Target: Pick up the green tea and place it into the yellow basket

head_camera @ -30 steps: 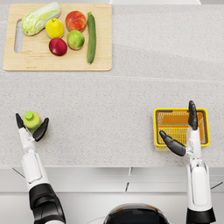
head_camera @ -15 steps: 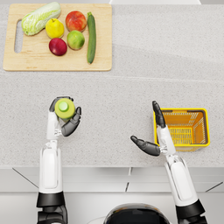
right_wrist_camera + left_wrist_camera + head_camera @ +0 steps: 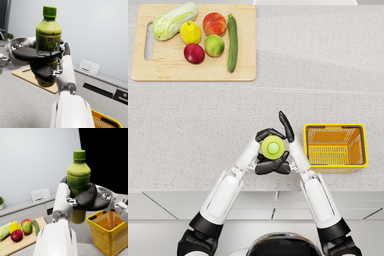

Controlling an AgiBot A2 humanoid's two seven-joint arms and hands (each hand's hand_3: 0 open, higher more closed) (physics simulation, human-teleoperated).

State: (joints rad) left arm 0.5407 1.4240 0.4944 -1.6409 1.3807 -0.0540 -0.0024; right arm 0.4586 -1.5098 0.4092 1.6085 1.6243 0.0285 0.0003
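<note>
Handover under way: green tea (image 3: 273,148) upright above the counter just left of the yellow basket (image 3: 335,145), wrapped by the left hand (image 3: 262,150) only, the right hand (image 3: 287,145) at it, still open. Next, right closes, left releases; right carries over the basket.

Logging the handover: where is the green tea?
Head view: green tea upright between left hand and right hand, just left of the yellow basket.

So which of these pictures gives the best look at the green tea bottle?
The right wrist view: the green tea bottle stands side-on, cap and printed label showing. The left wrist view also shows it side-on, without the label print. The head view looks straight down, showing only its round top.
</note>
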